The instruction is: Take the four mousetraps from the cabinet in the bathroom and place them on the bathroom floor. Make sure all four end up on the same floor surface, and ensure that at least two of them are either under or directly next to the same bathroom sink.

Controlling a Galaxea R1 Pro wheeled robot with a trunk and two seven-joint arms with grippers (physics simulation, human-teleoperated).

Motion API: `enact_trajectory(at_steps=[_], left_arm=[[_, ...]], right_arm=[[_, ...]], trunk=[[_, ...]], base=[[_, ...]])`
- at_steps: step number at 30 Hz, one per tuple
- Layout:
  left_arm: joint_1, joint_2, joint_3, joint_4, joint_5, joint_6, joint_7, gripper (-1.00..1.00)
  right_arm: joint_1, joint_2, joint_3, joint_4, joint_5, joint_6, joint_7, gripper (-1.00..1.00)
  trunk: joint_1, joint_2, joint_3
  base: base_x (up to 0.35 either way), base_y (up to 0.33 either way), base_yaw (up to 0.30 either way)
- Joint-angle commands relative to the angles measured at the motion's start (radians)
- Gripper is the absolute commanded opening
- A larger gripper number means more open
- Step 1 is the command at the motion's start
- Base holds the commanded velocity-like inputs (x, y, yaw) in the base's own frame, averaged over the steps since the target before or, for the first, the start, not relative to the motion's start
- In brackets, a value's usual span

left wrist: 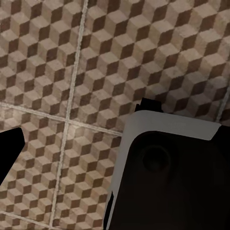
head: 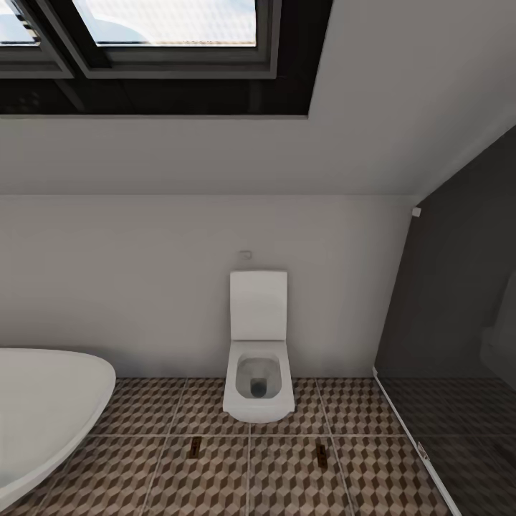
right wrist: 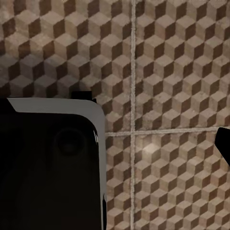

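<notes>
Head view: a white square toilet with its lid raised stands against a pale wall, on the bathroom floor of large tiles printed with a brown, beige and white cube pattern and pale grout lines. Two mousetraps lie flat on this floor in front of the toilet, well apart from each other: one mousetrap toward the left, just beside a grout line, and a second mousetrap toward the right (each a small dark-brown slab; finer detail is too small to tell). At the lower left is the curved rim of a white bathtub. At the right a dark glass panel rises from the floor. Above, under the sloping ceiling, sits a dark-framed window.

Left wrist view: the cube-patterned tiles seen from above, with a dark body edged in pale grey across the lower part of the picture and a dark tip at one edge. Whether the left hand is wide or narrow cannot be told.

Right wrist view: the same tile pattern, crossed by two grout lines that meet; a dark body with a pale grey edge covers one lower corner, and a small dark tip shows at the opposite edge. The state of the right hand likewise cannot be told.
</notes>
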Motion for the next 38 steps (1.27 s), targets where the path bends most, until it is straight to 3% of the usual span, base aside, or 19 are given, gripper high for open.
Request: enact_trajectory(at_steps=[1,38], left_arm=[[0.000,0.000,0.003,0.000,0.005,0.000,0.001,1.00],[0.000,-0.001,0.008,0.000,0.007,0.000,0.001,1.00]], right_arm=[[-0.001,0.000,-0.008,0.002,0.011,-0.005,-0.003,1.00],[-0.001,0.000,-0.008,0.002,0.012,-0.005,-0.003,1.00]], trunk=[[0.000,-0.001,-0.001],[0.000,-0.001,-0.001]], base=[[0.000,0.000,0.000],[0.000,0.000,0.000]])
